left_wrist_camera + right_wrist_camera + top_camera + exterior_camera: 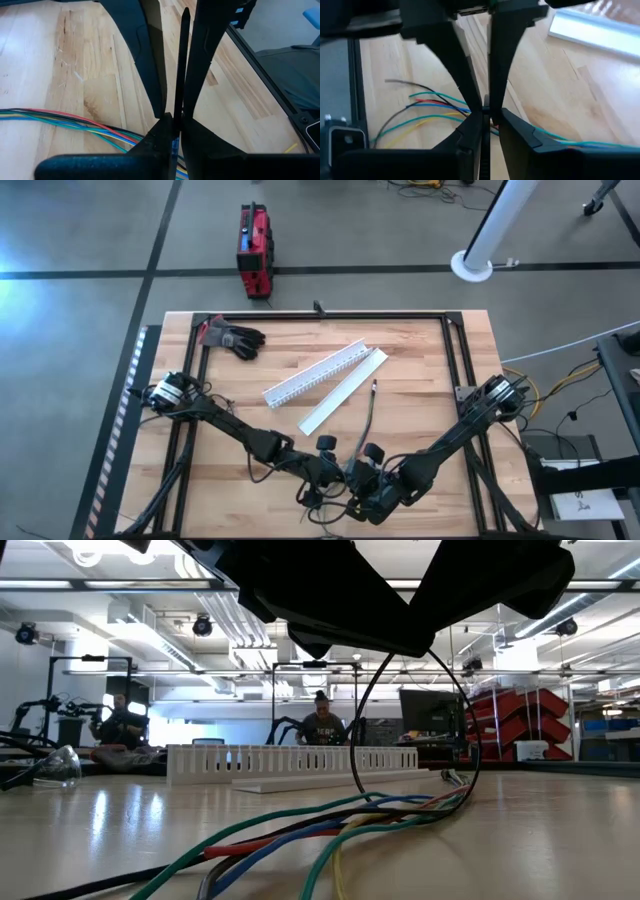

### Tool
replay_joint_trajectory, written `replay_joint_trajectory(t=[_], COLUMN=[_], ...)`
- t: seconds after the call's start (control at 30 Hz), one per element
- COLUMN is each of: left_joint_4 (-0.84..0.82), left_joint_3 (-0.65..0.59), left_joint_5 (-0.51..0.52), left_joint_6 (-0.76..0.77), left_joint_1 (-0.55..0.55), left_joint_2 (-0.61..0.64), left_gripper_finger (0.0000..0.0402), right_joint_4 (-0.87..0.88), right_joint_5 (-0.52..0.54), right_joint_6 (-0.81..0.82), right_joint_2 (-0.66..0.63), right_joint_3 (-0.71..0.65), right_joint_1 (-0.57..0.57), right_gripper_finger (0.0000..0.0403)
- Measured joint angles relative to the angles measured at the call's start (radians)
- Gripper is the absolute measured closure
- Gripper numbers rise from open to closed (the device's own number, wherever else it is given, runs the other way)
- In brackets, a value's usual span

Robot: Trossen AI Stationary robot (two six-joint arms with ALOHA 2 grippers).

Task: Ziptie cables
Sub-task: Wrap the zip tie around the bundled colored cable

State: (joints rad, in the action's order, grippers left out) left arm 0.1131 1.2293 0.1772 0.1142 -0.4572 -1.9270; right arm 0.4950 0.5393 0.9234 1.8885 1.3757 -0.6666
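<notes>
Both grippers, the left gripper (325,477) and right gripper (362,498), meet near the white channel (315,375), each pinched shut on the black zip tie (181,75), so the 2 should hold it steady and loop it snugly around the cables (330,830).

Even, bright overhead light; ceiling strips (150,638) visible in low view. Surface (420,395) evenly lit in high view, shadows soft and faint. Glare patch on floor (25,240) at upper left. Low view: cables (300,840) nearest lens blurred, arms overhead in dark silhouette, sheen on surface. Both wrist views: fingers (145,55) close, black, no detail; wood behind slightly soft.
</notes>
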Motion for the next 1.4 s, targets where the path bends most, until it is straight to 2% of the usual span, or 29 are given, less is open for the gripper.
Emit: replay_joint_trajectory(t=[0.17, 0.33, 0.63, 1.1, 1.4], left_joint_4=[0.001, 0.002, 0.002, 0.007, 0.007], left_joint_3=[0.000, 0.000, 0.000, 0.001, 0.003], left_joint_5=[-0.001, -0.001, 0.000, 0.000, 0.005], left_joint_6=[0.000, 0.000, 0.000, 0.000, 0.003], left_joint_1=[0.000, 0.000, 0.001, 0.000, 0.001], left_joint_2=[0.000, 0.000, 0.000, 0.000, 0.002], left_gripper_finger=[0.0392, 0.0392, 0.0392, 0.0392, 0.0392], right_joint_4=[0.000, -0.001, -0.002, 0.011, 0.089], right_joint_5=[-0.020, -0.023, -0.029, -0.054, -0.056], right_joint_6=[-0.105, -0.113, -0.128, -0.184, -0.165], right_joint_2=[0.000, 0.000, 0.000, -0.020, -0.068], right_joint_3=[0.000, 0.000, 0.000, 0.000, 0.000], right_joint_1=[0.000, 0.000, 0.002, 0.000, -0.015], right_gripper_finger=[0.0347, 0.0342, 0.0396, 0.0403, 0.0402])
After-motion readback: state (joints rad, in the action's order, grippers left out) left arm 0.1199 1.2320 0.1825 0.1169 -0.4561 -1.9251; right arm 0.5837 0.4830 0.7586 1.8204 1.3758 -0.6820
